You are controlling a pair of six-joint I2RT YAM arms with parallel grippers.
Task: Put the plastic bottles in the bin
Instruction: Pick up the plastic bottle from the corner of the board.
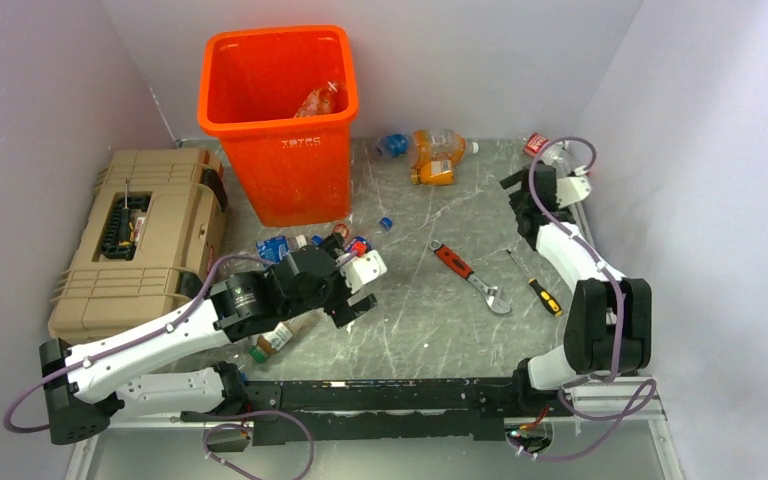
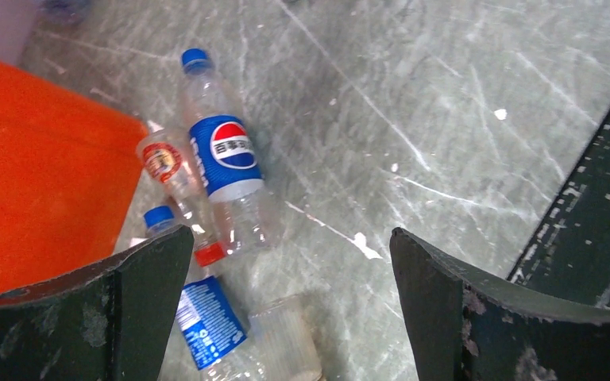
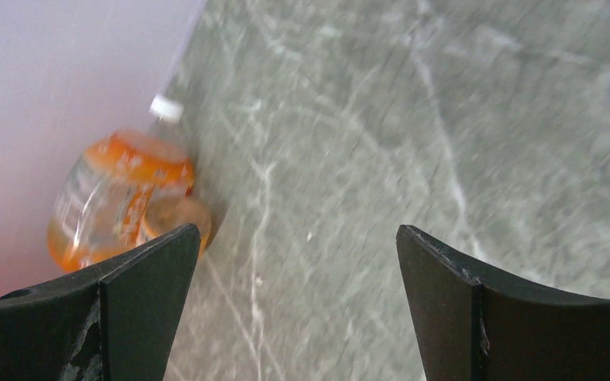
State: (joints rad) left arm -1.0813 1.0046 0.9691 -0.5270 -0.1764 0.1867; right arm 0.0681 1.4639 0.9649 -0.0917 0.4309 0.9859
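The orange bin [image 1: 278, 150] stands at the back left with a bottle [image 1: 322, 100] inside it. At its foot lie several plastic bottles: a clear Pepsi bottle [image 2: 222, 159], a small red-labelled one [image 2: 167, 163], a blue-labelled one [image 2: 202, 317] and a clear one [image 2: 286, 341]. My left gripper [image 2: 290, 232] hangs open just above them, holding nothing. Two orange bottles [image 1: 435, 155] lie by the back wall. My right gripper [image 3: 298, 228] is open and empty to the right of those orange bottles [image 3: 119, 198]. A red-capped bottle [image 1: 540, 145] lies behind the right wrist.
A tan toolbox case [image 1: 140, 240] sits at the left beside the bin. A red-handled wrench [image 1: 470, 275] and a screwdriver [image 1: 538, 285] lie mid-table. The Pepsi bottle's blue cap [image 1: 386, 222] lies near the bin. Another bottle [image 1: 275, 340] lies under the left arm.
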